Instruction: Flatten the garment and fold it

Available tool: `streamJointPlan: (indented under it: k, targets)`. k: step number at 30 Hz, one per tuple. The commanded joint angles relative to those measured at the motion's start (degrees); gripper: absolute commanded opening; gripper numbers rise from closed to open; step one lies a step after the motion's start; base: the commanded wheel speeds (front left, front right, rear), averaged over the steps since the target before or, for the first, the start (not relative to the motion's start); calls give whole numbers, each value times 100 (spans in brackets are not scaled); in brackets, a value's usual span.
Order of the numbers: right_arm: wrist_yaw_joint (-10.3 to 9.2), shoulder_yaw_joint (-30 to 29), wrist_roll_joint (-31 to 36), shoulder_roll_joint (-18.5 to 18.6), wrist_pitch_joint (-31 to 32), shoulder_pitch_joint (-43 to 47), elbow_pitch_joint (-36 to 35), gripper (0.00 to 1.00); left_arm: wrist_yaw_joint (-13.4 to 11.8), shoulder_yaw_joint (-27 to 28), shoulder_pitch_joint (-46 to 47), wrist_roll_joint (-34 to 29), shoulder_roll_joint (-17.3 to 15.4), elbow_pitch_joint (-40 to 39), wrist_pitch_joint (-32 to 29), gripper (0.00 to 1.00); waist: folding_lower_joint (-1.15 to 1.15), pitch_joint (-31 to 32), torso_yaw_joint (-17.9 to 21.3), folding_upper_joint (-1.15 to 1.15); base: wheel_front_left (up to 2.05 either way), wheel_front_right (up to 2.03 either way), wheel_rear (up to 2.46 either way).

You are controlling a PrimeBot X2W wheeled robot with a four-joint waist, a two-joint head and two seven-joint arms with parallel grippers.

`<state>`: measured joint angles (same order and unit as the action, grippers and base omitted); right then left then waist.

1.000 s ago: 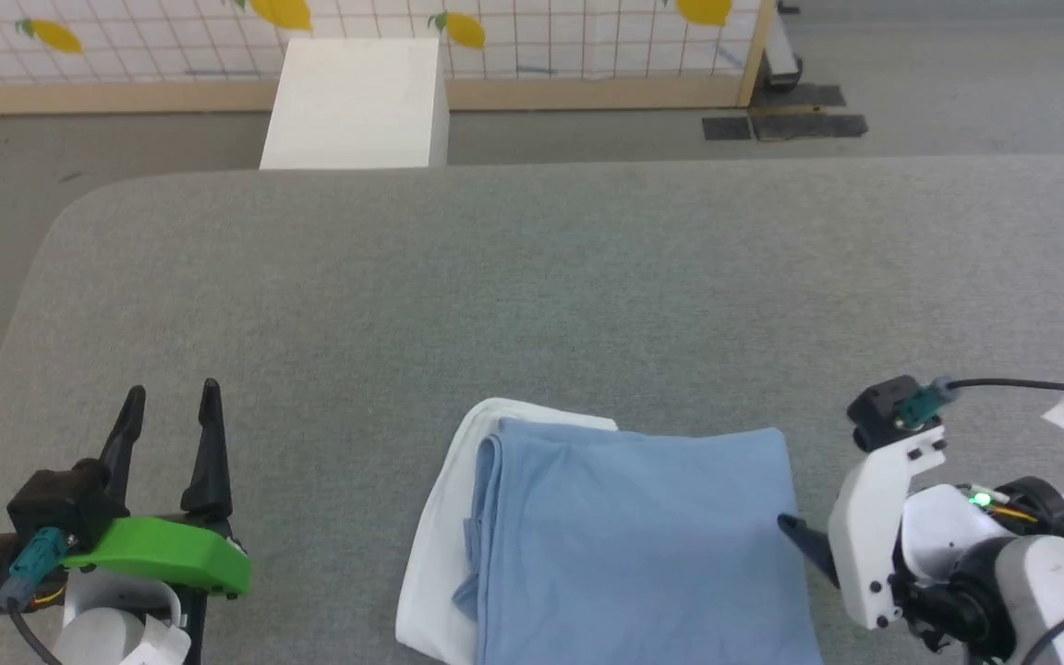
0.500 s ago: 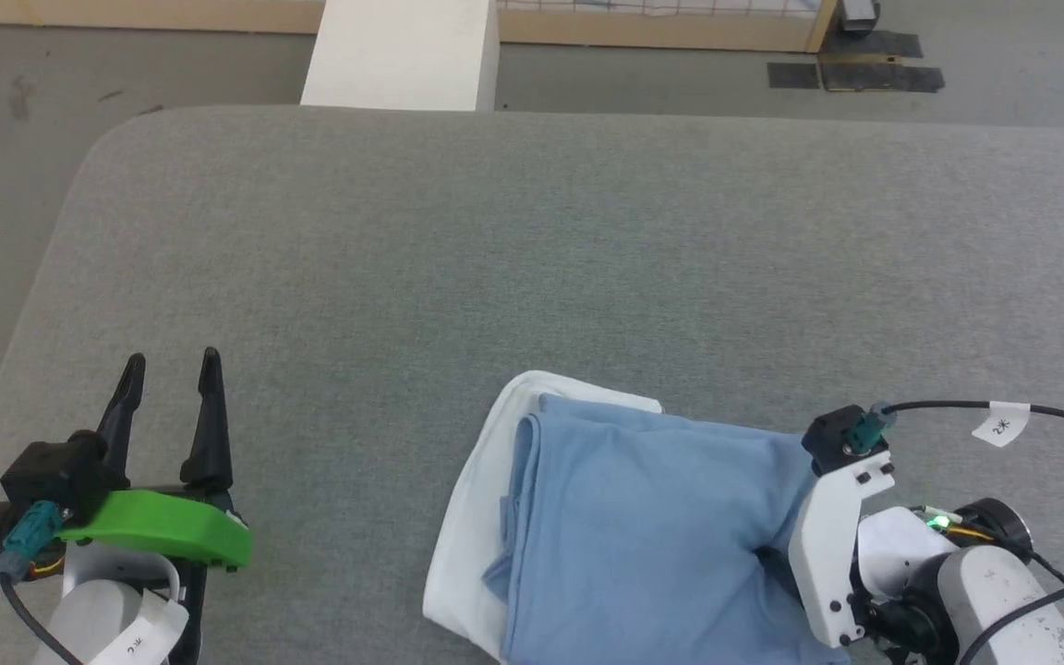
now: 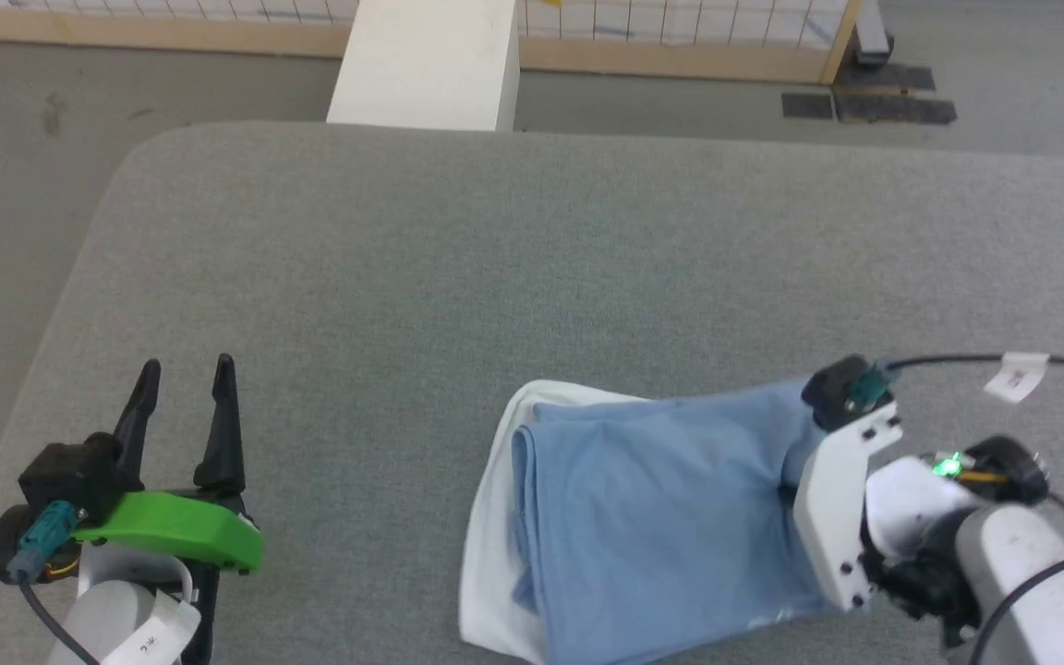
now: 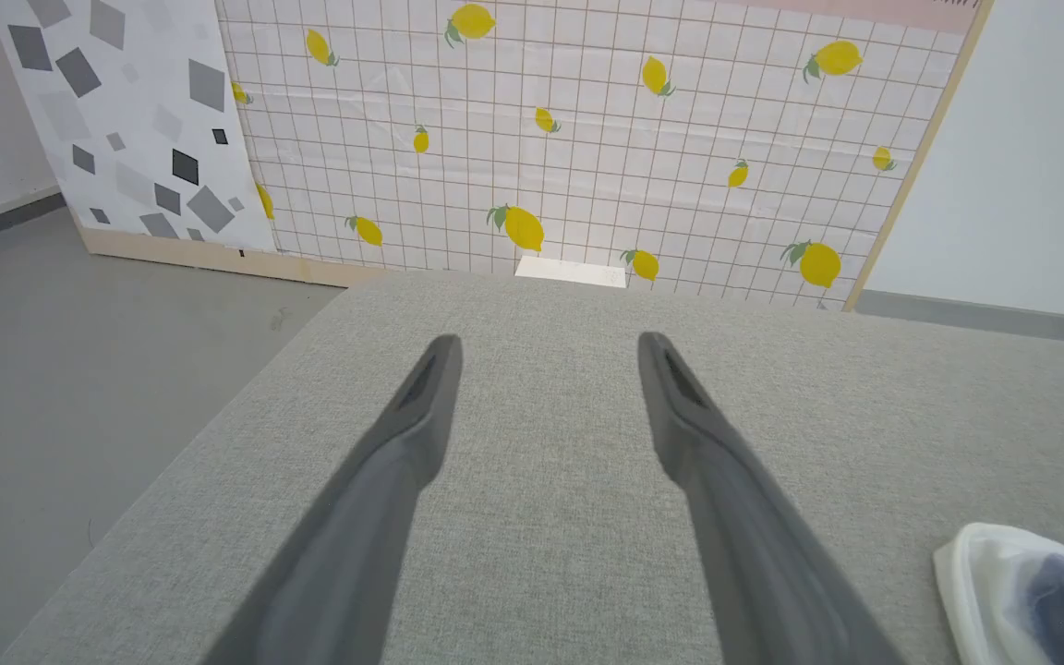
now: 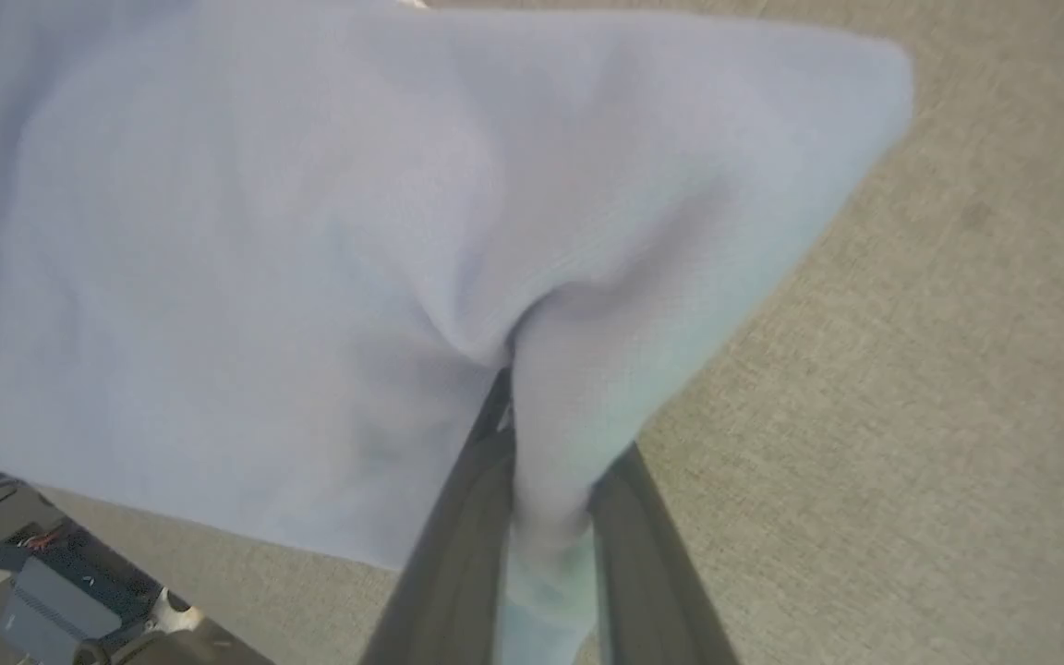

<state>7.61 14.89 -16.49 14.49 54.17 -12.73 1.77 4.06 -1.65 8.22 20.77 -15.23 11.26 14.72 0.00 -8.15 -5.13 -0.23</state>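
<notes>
The garment (image 3: pixel 661 499), a light blue shirt folded into a rough rectangle with a white layer along its left edge, lies at the near middle of the grey table (image 3: pixel 495 259). My right gripper (image 5: pixel 541 434) is shut on its right edge, and blue cloth (image 5: pixel 264 231) bunches between the two fingers and drapes over their tips. In the head view the right wrist (image 3: pixel 841 517) stands against that edge, which is pulled up into a ridge. My left gripper (image 3: pixel 187 369) is held open above the table at the near left, apart from the garment (image 4: pixel 1049 591), with nothing between its fingers (image 4: pixel 430 406).
A white box (image 3: pixel 426 65) stands just beyond the table's far edge. Behind it runs a lemon-patterned screen (image 4: pixel 541 139) on a wooden base. Grey floor (image 3: pixel 15 185) borders the table's rounded left corner. Dark floor mats (image 3: pixel 864 106) lie at the far right.
The head camera has shifted. My right gripper went from open beside the garment's right edge to shut on it, and that edge has risen and bunched. The left gripper stays as it was.
</notes>
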Motion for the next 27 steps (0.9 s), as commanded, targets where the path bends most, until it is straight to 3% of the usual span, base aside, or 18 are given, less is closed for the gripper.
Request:
streamJointPlan:
  k: [1, 9, 13, 20, 27]
  targets:
    - [-12, -3, -89, 101, 112, -165, -223, 0, 29, -11, -18, 30, 30, 14, 25, 100, 0, 184, -29, 23, 0, 0, 0]
    - [-12, 13, -290, 427, 691, -208, -796, 0, -28, -40, -165, 17, 56, -51, 26, 100, 0, 336, 70, 23, 0, 0, 0]
    - [-12, 58, -364, 510, 773, -261, -783, 0, -44, -40, -227, 45, 58, -146, 26, 100, 0, 275, 353, 23, 0, 0, 0]
    - [-12, 15, -385, 843, 917, -640, -678, 0, -8, -5, -198, 136, 13, -401, 27, 100, 0, -151, 1473, 23, 0, 0, 0]
    - [-12, -428, -231, 1129, 757, -972, -488, 0, 81, -71, 113, 125, -213, -692, -89, 100, 0, -787, 2452, 23, 0, 0, 0]
